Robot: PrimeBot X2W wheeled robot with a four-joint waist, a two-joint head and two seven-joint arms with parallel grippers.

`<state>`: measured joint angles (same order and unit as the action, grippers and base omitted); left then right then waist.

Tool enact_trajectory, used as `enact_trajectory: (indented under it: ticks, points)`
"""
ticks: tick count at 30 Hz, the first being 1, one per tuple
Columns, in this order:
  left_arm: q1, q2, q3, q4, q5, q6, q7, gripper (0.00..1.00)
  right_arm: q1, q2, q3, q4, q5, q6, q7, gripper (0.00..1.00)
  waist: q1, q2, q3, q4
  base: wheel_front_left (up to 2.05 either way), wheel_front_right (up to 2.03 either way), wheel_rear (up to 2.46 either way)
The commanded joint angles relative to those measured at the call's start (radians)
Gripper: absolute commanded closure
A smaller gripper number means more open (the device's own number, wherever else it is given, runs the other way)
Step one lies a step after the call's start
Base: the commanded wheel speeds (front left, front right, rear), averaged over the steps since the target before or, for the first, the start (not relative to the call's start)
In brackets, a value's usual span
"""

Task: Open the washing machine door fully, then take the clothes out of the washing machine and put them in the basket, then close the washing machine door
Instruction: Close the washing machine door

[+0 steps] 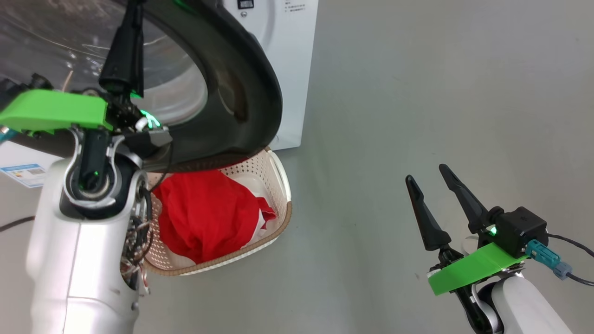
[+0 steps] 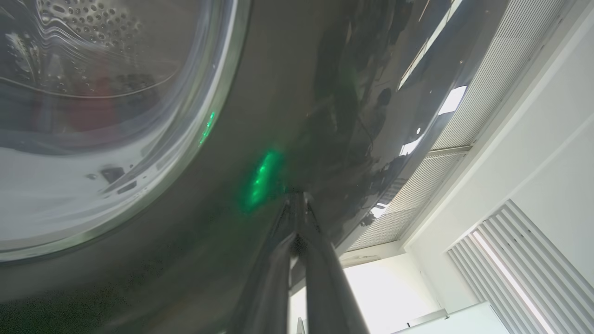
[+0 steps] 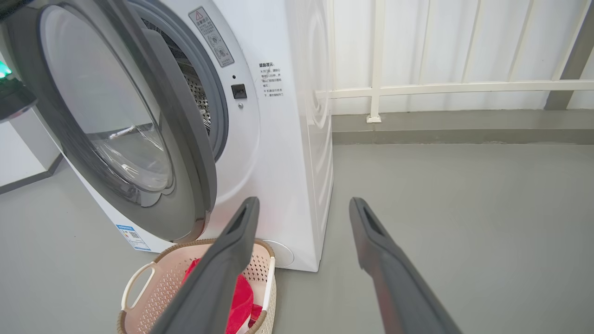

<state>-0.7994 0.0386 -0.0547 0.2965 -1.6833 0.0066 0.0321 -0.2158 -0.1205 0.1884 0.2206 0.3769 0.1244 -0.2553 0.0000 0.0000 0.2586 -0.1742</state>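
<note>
**Head view.** The washing machine door [image 1: 241, 83], with a glossy black rim and a clear glass bowl [image 1: 176, 93], stands ajar from ten to twelve o'clock. The white washing machine [image 1: 297, 55] is behind it at twelve. The left gripper [image 1: 133, 14] points up at eleven o'clock, its two fingers pressed together and lying against the door. The basket [image 1: 283, 218] sits on the grey floor [image 1: 417, 93] under the door's lower edge, at seven o'clock of centre. The red clothes [image 1: 209, 213] lie heaped inside it. The right gripper [image 1: 426, 174] is at four o'clock, well apart from the basket, with its fingers spread wide and nothing between them. A blue label sticker [image 1: 25, 174] shows at nine o'clock.

**Left wrist view.** The left gripper [image 2: 297, 199] rises from six o'clock with its fingers closed to a single point. The tips meet the door's dark rim [image 2: 287, 93]. The perforated drum [image 2: 88, 18] shows through the glass at ten o'clock.

**Right wrist view.** The right gripper [image 3: 304, 202] stands wide and empty at six o'clock. The door [image 3: 195, 176] hangs partly open at nine to ten o'clock, in front of the machine [image 3: 283, 153]. The basket [image 3: 158, 257] is at seven o'clock directly below the door, holding the clothes [image 3: 241, 297]. A white railing [image 3: 441, 88] crosses at two o'clock.
</note>
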Motion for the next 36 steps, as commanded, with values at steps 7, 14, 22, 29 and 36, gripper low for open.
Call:
enact_trajectory:
  ticks: [7,14,22,29,36]
  points:
    - [-0.009,0.02,0.01,0.016,-0.024,-0.059,0.037,0.98,-0.02,0.003,0.018,-0.019,0.003,0.006,-0.006,0.0,0.0,0.0,-0.008,0.004,0.0,0.0,0.0]
    - [0.094,0.019,-0.014,-0.017,-0.027,-0.087,0.051,0.0,-0.004,0.008,0.014,-0.014,0.003,0.006,-0.006,0.0,0.0,0.0,-0.047,0.03,0.0,0.0,0.0]
    - [0.247,0.065,-0.029,-0.037,0.12,-0.123,-0.052,0.0,0.021,0.012,0.013,-0.006,-0.001,0.006,-0.006,0.0,0.0,0.0,-0.124,0.064,0.0,0.0,0.0]
    - [0.385,0.173,-0.122,-0.035,0.417,-0.133,-0.197,0.0,0.051,0.02,0.008,-0.002,-0.008,0.006,-0.006,0.0,0.0,0.0,-0.19,0.077,0.0,0.0,0.0]
    - [0.553,0.221,-0.111,-0.045,0.559,-0.135,-0.281,0.0,0.08,0.026,-0.009,-0.014,-0.014,0.006,-0.006,0.0,0.0,0.0,-0.241,0.071,0.0,0.0,0.0]
